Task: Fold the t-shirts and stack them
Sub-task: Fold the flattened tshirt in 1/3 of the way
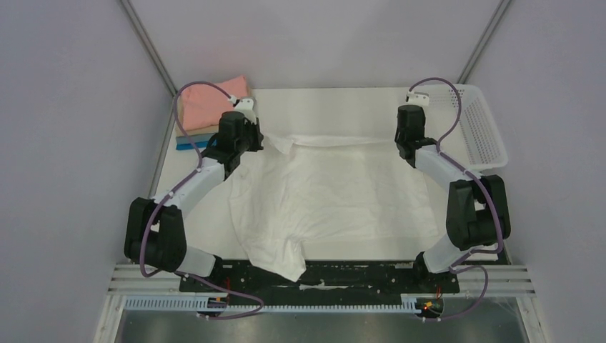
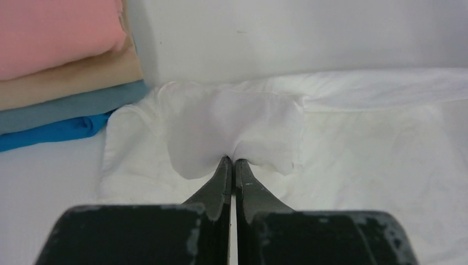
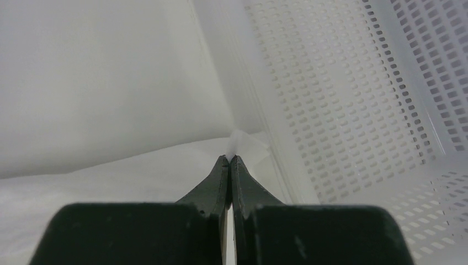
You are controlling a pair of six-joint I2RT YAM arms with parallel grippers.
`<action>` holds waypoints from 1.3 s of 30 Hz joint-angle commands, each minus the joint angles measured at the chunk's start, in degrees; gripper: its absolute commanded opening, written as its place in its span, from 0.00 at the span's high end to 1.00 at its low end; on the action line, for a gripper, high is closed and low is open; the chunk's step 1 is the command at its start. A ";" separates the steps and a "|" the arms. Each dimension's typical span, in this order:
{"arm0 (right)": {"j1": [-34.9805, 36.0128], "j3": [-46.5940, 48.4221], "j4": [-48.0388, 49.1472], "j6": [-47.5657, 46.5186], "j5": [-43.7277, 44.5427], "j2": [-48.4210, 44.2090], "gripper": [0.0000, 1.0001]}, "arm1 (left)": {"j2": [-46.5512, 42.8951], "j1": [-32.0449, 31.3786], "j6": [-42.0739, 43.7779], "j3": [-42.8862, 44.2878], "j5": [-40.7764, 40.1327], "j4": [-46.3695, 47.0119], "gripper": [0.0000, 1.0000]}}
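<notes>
left jaws: clamped on white t-shirt (image 2: 237, 124) corner
right jaws: clamped on opposite corner
white t-shirt: edge stretched between jaws, likely for folding

The white t-shirt (image 1: 336, 193) is seen as thin matt cloth, lightly wrinkled, almost see-through where it's bunched up. Toward the upper left of the left wrist view, the pink shirt (image 2: 55, 33), tan shirt (image 2: 72, 80), grey-blue shirt (image 2: 66, 110) and bright blue shirt (image 2: 49, 135) are shown as thicker, smoother matt fabric. The left gripper (image 2: 232, 161) and right gripper (image 3: 229, 159) are made of matt black plastic, scuffed grey at the edges. The basket (image 3: 342, 99) is moulded in slightly glossy perforated white plastic. The table (image 1: 336, 107) is finished smooth and matt, and the rail (image 1: 511, 280) in brushed-looking metal.
</notes>
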 commanded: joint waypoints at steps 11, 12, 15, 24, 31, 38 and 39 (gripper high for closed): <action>-2.12 4.11 -4.33 -4.86 -1.90 -0.90 1.00 | 2.08 -0.12 15.40 10.33 4.85 -20.34 0.98; -2.14 4.28 -4.70 -5.19 -2.50 -0.80 1.00 | 1.38 -0.12 14.47 9.31 4.63 -20.90 0.98; -2.10 4.04 -5.14 -6.10 -3.42 -0.42 1.00 | -0.51 -0.29 12.54 6.36 3.26 -22.63 0.98; -2.14 5.72 -7.85 -6.78 -3.82 0.08 0.99 | -4.81 -3.01 6.42 3.45 2.70 -26.28 0.98; -2.31 8.22 -12.15 -9.70 -3.69 1.73 0.97 | -5.51 -10.74 -1.92 -0.04 -10.97 -34.31 0.98; -2.36 7.97 -15.47 -10.69 0.11 3.88 0.97 | -5.57 -11.21 -6.99 -4.18 -13.63 -34.91 0.98; -2.34 7.93 -16.14 -10.65 0.95 4.08 0.96 | -5.36 -11.28 -7.19 -4.81 -12.20 -34.41 0.98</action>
